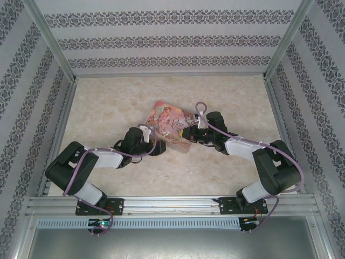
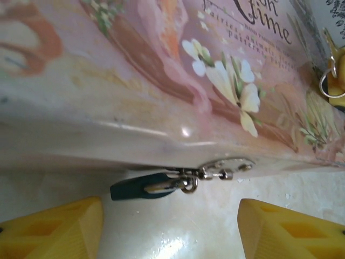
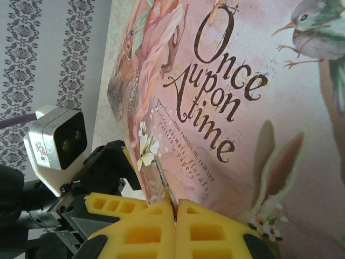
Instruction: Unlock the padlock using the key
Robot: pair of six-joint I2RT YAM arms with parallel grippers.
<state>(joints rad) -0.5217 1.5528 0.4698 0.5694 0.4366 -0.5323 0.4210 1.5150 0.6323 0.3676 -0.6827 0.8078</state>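
The padlock (image 2: 137, 186) is tiny and teal. It hangs by its silver shackle from a metal hasp (image 2: 226, 168) on the side of the pink illustrated tin (image 2: 161, 81), just above the tabletop. My left gripper (image 2: 170, 232) is open, with one yellow finger on each side of the padlock and a little short of it. My right gripper (image 3: 176, 208) is shut on the key (image 3: 166, 183), a thin grey strip that sticks out from between the fingertips along the tin's edge (image 3: 135, 178). In the top view both grippers, left (image 1: 154, 141) and right (image 1: 190, 135), meet at the tin's near side.
The tin (image 1: 170, 125) lies mid-table, tilted, lid up. The left wrist's camera block (image 3: 56, 141) sits close to the right gripper. A small metal ring (image 2: 329, 85) shows by the right gripper's fingers. Patterned walls (image 1: 32, 108) enclose the table.
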